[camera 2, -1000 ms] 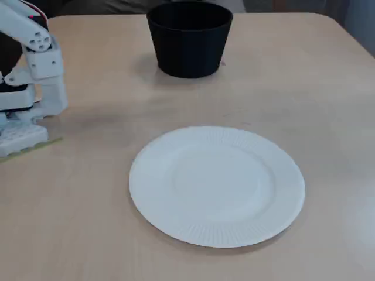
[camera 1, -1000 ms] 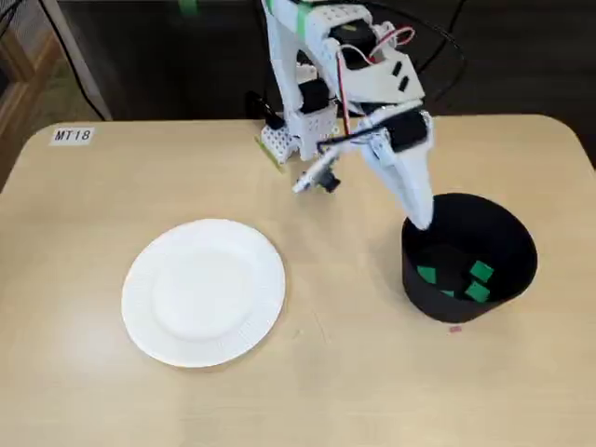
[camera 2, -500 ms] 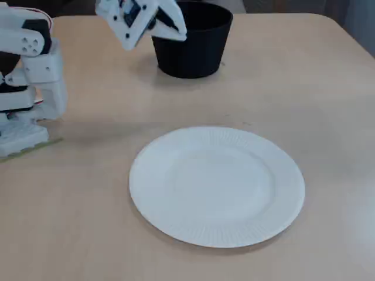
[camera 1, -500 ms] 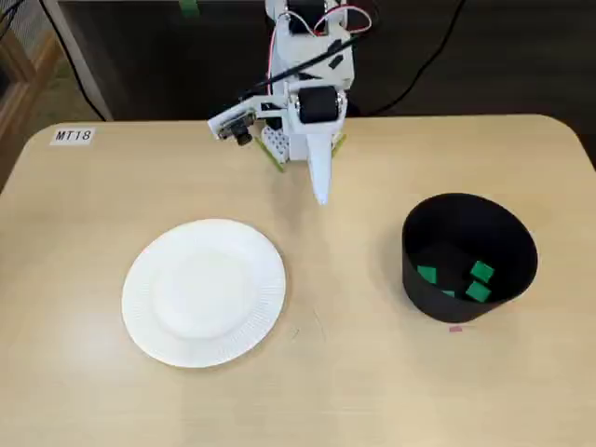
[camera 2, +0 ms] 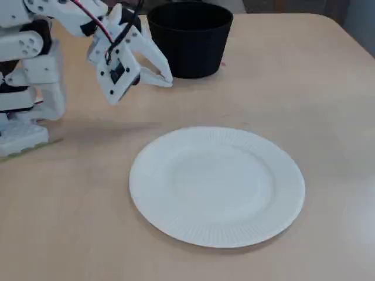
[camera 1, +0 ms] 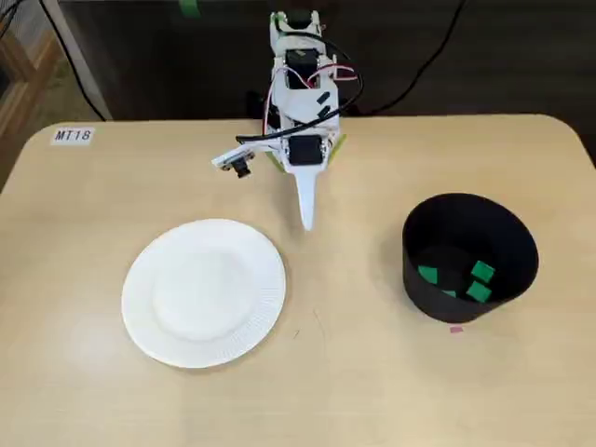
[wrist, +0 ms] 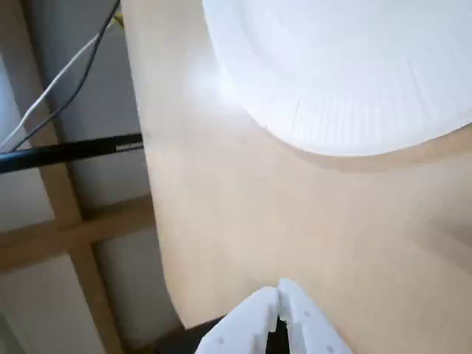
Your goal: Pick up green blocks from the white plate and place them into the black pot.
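The white plate (camera 1: 204, 291) (camera 2: 217, 184) (wrist: 354, 66) lies bare in all three views, with no block on it. To the right in a fixed view stands the black pot (camera 1: 468, 258) (camera 2: 190, 38), and four green blocks (camera 1: 480, 272) show inside it. My white gripper (camera 1: 305, 222) (camera 2: 167, 81) (wrist: 278, 289) hangs over the table between the plate and the pot, above the wood. Its fingers are pressed together in the wrist view and hold nothing.
The arm's base (camera 1: 296, 140) (camera 2: 23, 111) stands at the table's far edge in a fixed view. A label marked MT18 (camera 1: 72, 135) sits at the far left corner. A small pink mark (camera 1: 455, 328) lies by the pot's foot.
The arm has swung away from the pot's rim toward the plate side and lowered. The gripper now points down over the table near the plate's right edge.
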Motion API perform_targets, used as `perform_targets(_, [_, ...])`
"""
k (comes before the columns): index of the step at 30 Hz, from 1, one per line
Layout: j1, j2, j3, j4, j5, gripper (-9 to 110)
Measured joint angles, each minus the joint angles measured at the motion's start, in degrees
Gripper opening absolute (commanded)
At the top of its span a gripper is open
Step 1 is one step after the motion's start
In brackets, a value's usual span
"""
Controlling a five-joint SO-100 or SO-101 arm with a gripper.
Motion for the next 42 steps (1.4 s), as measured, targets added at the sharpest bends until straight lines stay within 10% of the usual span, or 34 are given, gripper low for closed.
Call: perform_targets(42, [0.2, 0.3, 2.8, -1.1, -1.6, -2])
